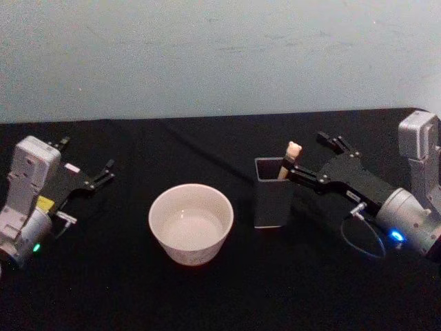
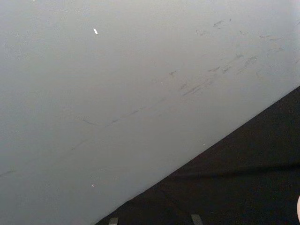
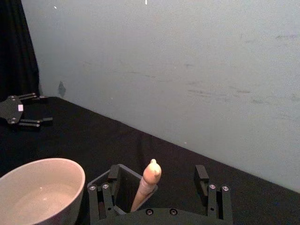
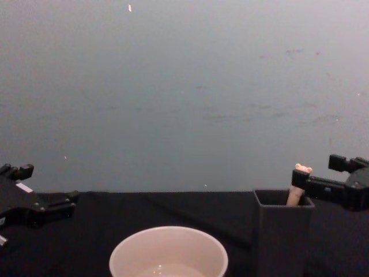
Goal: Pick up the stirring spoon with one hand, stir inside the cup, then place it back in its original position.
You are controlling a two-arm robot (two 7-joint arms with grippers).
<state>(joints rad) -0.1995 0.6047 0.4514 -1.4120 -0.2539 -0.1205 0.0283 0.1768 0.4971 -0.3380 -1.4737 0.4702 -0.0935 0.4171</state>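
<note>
Right tool [image 1: 305, 153] spread | stirring spoon [image 1: 292, 153] between fingers [image 3: 202, 174], in holder [image 1: 272, 203] | left tool [image 1: 88, 153] spread, far left

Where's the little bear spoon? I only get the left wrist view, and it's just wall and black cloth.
Observer: The stirring spoon stands in a dark square holder on the robot's right.
Operator: Is a gripper grabbing it?
Observer: Not yet. The right gripper is open, the spoon's handle between its fingers.
Operator: And the cup?
Observer: The cup sits between the holder and the open left gripper, touching neither.
</note>
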